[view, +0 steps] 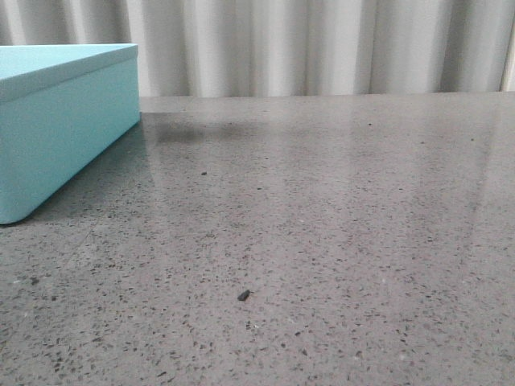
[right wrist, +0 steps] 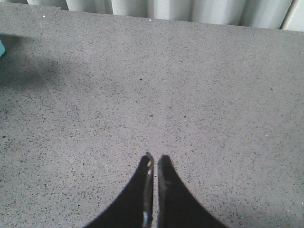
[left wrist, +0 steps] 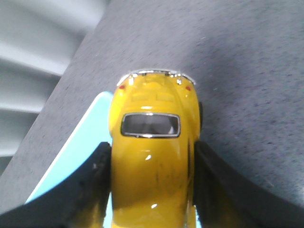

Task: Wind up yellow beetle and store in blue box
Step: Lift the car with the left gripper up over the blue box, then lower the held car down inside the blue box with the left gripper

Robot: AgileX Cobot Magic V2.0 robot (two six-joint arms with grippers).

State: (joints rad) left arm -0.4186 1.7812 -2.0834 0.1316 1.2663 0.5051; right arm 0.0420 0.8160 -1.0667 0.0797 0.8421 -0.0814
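1. Beetle orientation: the yellow beetle (left wrist: 151, 156) sits lengthwise between the two dark fingers (left wrist: 90, 185) of the left claw (left wrist: 151, 190), its long axis running along the fingers and out past their tips. The end with the chrome bumper (left wrist: 156, 73), two small red lamps and a dark oval window (left wrist: 150, 125) points away from the wrist; the other end is cut off by the frame edge.
2. Left claw state: it is clamped on the car's flanks, one finger pressed against each side, roof facing the camera.
3. Where the car is: held up off the grey speckled bench (left wrist: 247, 85), with a strip of the blue box (left wrist: 78, 152) showing beneath and beside it. How high it hangs over the box I cannot tell.
4. Blue box in the front view: the box (view: 64, 129) stands at the far left of the bench (view: 322, 241), its long side running back toward the pleated pale curtain (view: 322, 44); its left part is cut off by the frame.
5. Right claw: the right claw (right wrist: 155, 164) hangs over bare bench, fingertips pressed together with only a hairline slit, gripping nothing.
6. Edges and room: the bench's rear edge meets the curtain; right of the box the surface is open apart from a small dark speck (view: 244, 295).
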